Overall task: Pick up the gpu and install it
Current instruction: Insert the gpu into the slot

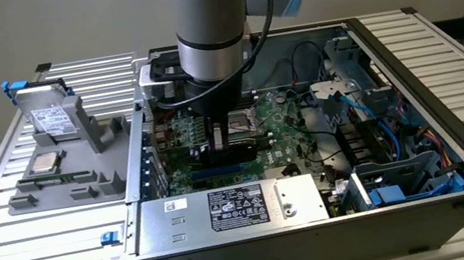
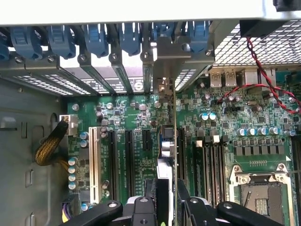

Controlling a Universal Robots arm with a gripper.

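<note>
In the wrist view the gpu [image 2: 166, 141] stands on edge between my fingers [image 2: 157, 195], its thin green board running away from the camera. Its silver bracket [image 2: 164, 56] sits at the rear slot openings of the case. My gripper [image 2: 173, 190] is shut on the gpu. The card stands upright over the motherboard [image 2: 131, 117], in line with the black expansion slots [image 2: 128, 155]; I cannot tell whether it is seated. In the exterior view the gripper [image 1: 228, 137] reaches down into the open computer case [image 1: 406, 62], with the dark gpu [image 1: 248, 147] under it just above the board.
A grey power supply [image 1: 235, 209] fills the case's near side, and drive cages with blue cables [image 1: 404, 173] are on the exterior view's right. Beside the case, a grey tray [image 1: 121, 184] holds a hard drive [image 1: 51, 119], a processor [image 1: 44, 163] and a memory stick [image 1: 60, 178]. Blue slot clips [image 2: 94, 37] line the case rear.
</note>
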